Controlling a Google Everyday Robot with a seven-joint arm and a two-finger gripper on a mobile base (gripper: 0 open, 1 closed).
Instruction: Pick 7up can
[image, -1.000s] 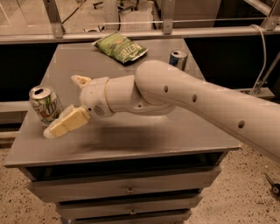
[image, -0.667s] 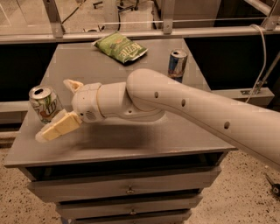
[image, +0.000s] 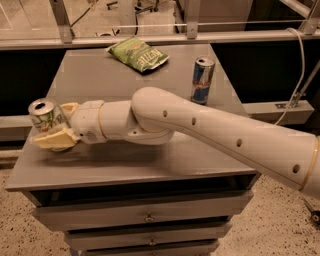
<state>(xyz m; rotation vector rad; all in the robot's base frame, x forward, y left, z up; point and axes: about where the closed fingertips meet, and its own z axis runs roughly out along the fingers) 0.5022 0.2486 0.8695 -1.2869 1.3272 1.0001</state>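
Observation:
The 7up can, white and green with a silver top, stands upright near the left edge of the grey table. My gripper has reached it from the right and straddles it. One cream finger lies in front of the can's base and the other finger shows behind it. The jaws stand apart around the can, and I see no squeeze on it. My white arm stretches across the table from the lower right.
A tall slim blue-and-silver can stands at the right middle of the table. A green chip bag lies at the far edge. Drawers sit under the tabletop. A metal rail runs behind the table.
My gripper has moved left, from beside the can to around it. The can stands slightly further left.

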